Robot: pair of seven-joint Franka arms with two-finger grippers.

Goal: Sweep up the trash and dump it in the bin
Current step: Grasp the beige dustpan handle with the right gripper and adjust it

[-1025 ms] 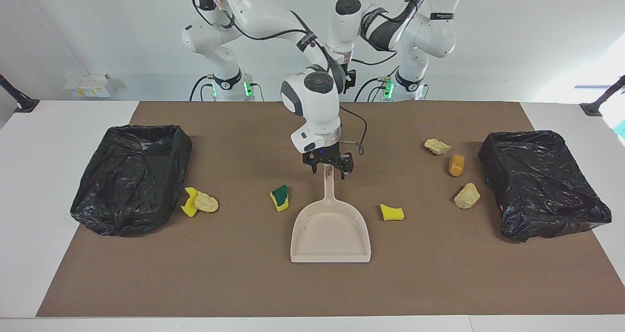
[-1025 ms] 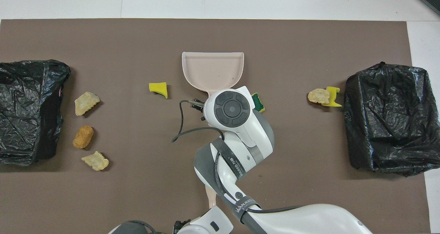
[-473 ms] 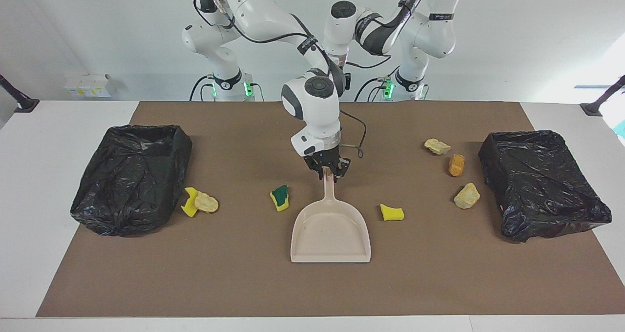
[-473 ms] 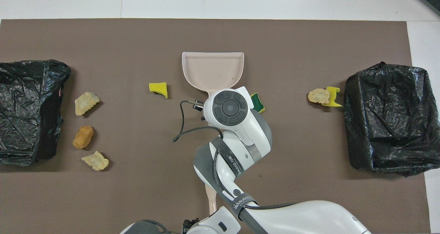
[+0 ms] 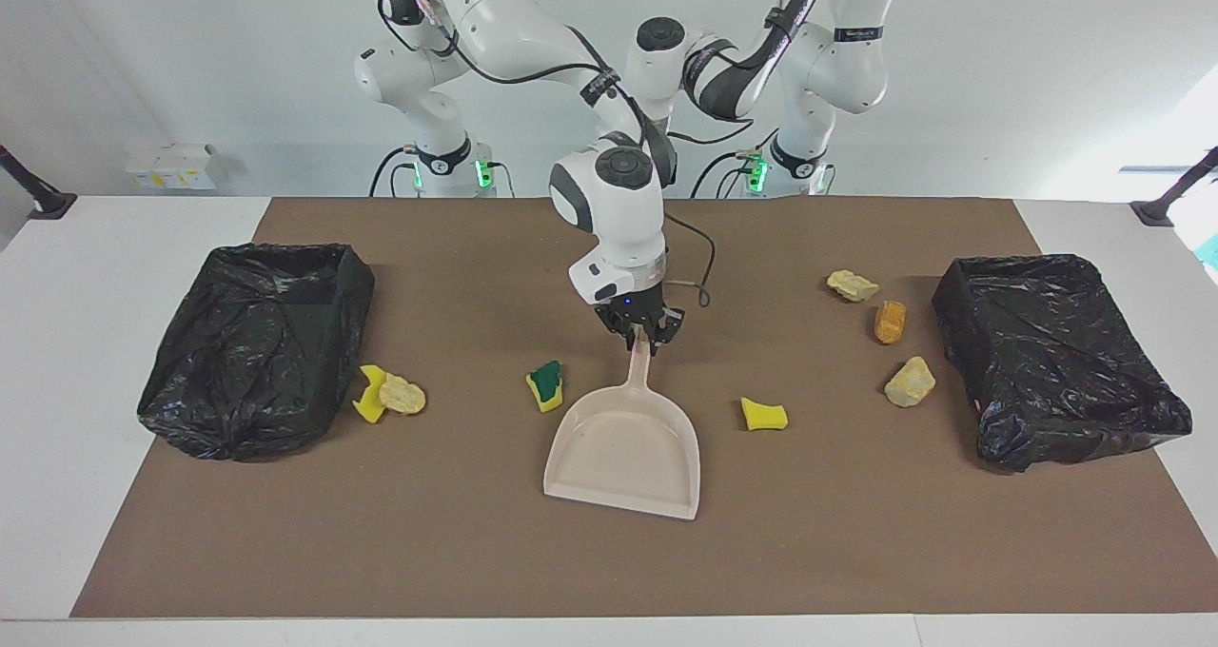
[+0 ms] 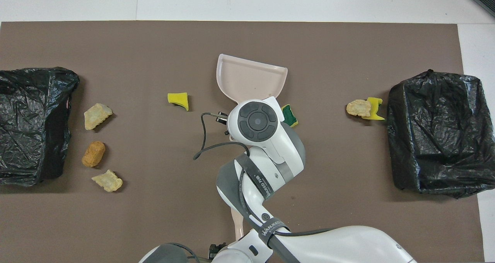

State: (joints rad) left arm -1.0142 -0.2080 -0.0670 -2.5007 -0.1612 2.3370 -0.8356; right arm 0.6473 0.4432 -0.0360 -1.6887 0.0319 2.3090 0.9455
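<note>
My right gripper [image 5: 642, 338] is shut on the end of the beige dustpan's handle, and the dustpan [image 5: 623, 452] [image 6: 251, 79] sits mid-mat, skewed toward the right arm's end. Trash lies around it: a green-and-yellow sponge [image 5: 546, 385] [image 6: 289, 115] beside the handle and a yellow sponge bit [image 5: 764, 415] [image 6: 178, 99] on the pan's other flank. Another yellow bit [image 5: 371, 392] and a tan chunk [image 5: 402, 396] lie by one black-lined bin [image 5: 257, 352]. Three tan-to-orange chunks [image 5: 889, 322] [image 6: 93, 153] lie by the other bin [image 5: 1056, 352]. My left gripper [image 6: 216, 250] waits mostly hidden at the robots' end.
The bins [image 6: 437, 135] [image 6: 31, 123] stand at the two ends of the brown mat [image 5: 476, 552]. A beige handle [image 6: 237, 224] lies near the robots, partly under my right arm. The right arm's cable [image 6: 201, 139] loops over the mat.
My right gripper closed on the dustpan's handle. The pan then swung, its mouth turning toward the right arm's end. My left arm lowered a little.
</note>
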